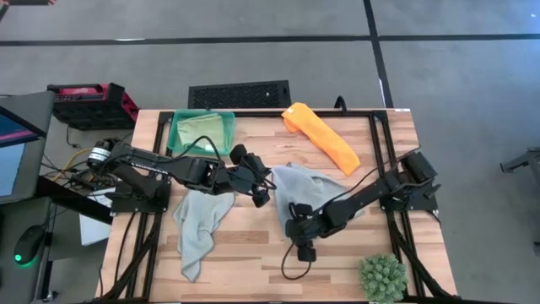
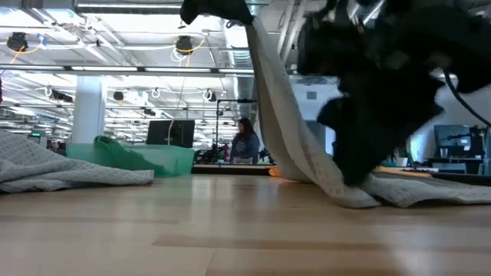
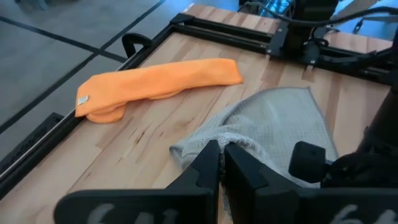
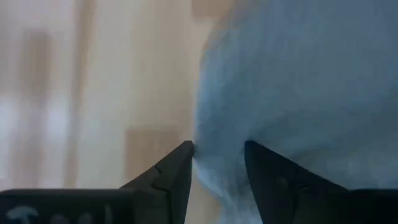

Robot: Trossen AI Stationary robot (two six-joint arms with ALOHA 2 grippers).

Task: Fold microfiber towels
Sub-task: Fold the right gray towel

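Note:
A pale grey towel (image 1: pixel 316 187) lies mid-table, and its left part is raised. My left gripper (image 1: pixel 263 194) is shut on it; the low view shows the cloth (image 2: pixel 284 115) hanging from that gripper (image 2: pixel 219 9) down to the table. My right gripper (image 1: pixel 302 232) is low at the towel's near edge and open, with the cloth's edge (image 4: pixel 214 134) just beyond the gap between its fingers (image 4: pixel 180 165). A second grey towel (image 1: pixel 201 221) lies crumpled at the left. The orange towel (image 1: pixel 322 137) lies folded at the far right. The green towel (image 1: pixel 196 128) sits in the green tray (image 1: pixel 229 120). My left gripper pinches a bunched fold at the grey towel's left edge (image 3: pixel 231 138) between its two fingers (image 3: pixel 208 163). That part is lifted clear. The cloth slants down from the hold, fairly taut, and its far and right parts (image 2: pixel 399 192) rest on the table.
A spiky green plant ball (image 1: pixel 384 277) stands at the near right corner. Black frame rails (image 1: pixel 380 135) run along the table's far and right sides. Bare wood lies near the front middle (image 1: pixel 253 262). A person (image 2: pixel 245 142) shows far off in the room.

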